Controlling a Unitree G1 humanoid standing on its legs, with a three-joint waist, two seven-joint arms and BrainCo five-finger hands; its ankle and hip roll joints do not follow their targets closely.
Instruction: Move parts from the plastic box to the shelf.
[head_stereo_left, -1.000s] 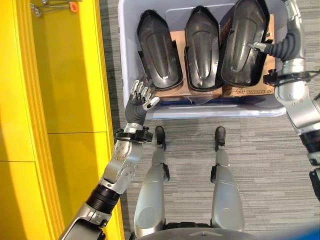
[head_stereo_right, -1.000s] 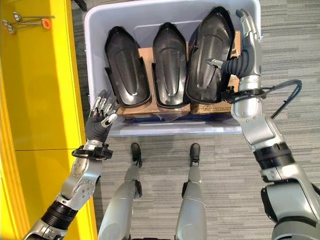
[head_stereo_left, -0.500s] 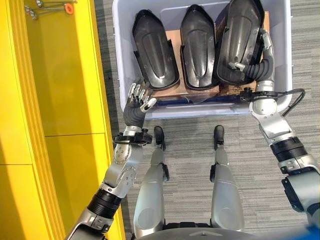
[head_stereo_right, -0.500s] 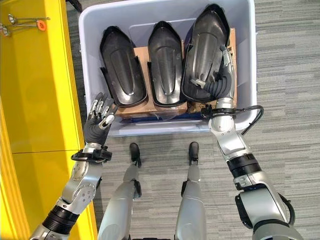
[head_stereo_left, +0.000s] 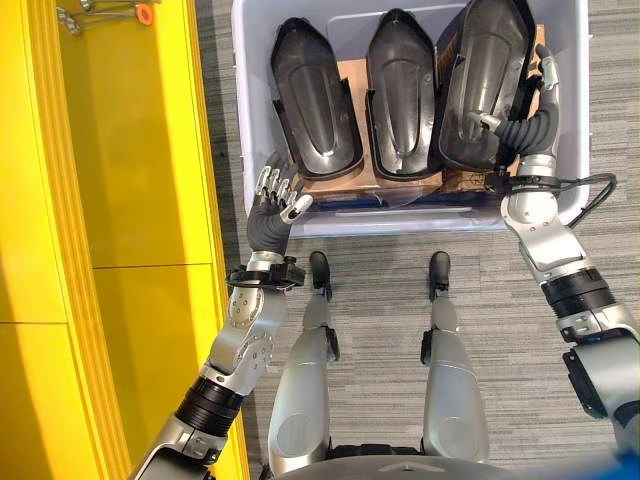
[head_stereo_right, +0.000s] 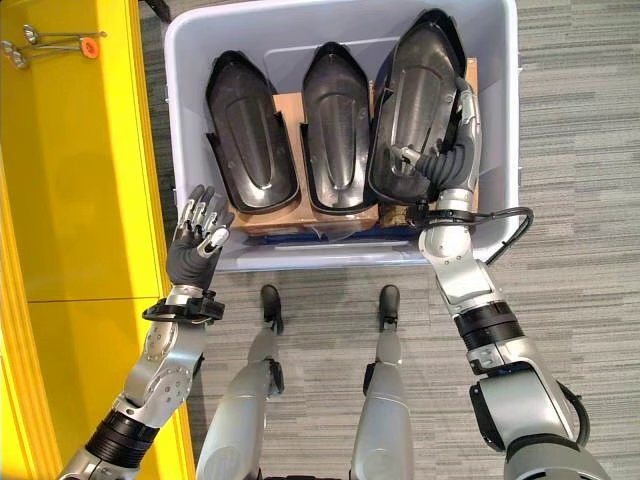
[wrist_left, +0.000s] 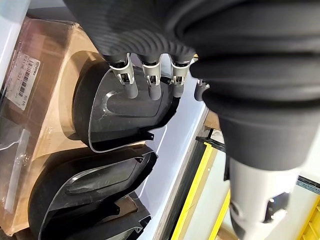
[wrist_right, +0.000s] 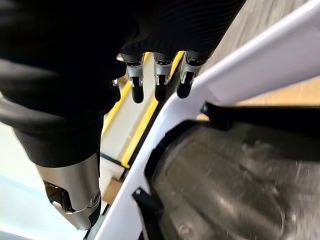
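Note:
A pale plastic box (head_stereo_left: 400, 222) on the floor holds three black moulded parts standing side by side on cardboard (head_stereo_left: 352, 80): a left part (head_stereo_left: 315, 100), a middle part (head_stereo_left: 400, 90) and a taller right part (head_stereo_left: 485, 80). My right hand (head_stereo_right: 450, 160) is inside the box against the right part's right side, with its thumb across the part's face and its fingers straight along the edge. In the right wrist view the fingers (wrist_right: 157, 80) hang straight over the box rim (wrist_right: 250, 70). My left hand (head_stereo_left: 270, 220) hovers open at the box's front left corner, near the left part (wrist_left: 120, 115).
A yellow shelf (head_stereo_left: 130, 150) runs along the left side, close to my left arm. Small metal tools with an orange handle (head_stereo_left: 145, 12) lie at its far end. Grey striped carpet (head_stereo_left: 380, 330) lies in front of the box.
My right hand has come down a little and shifted slightly sideways at the right part. The left hand has barely moved.

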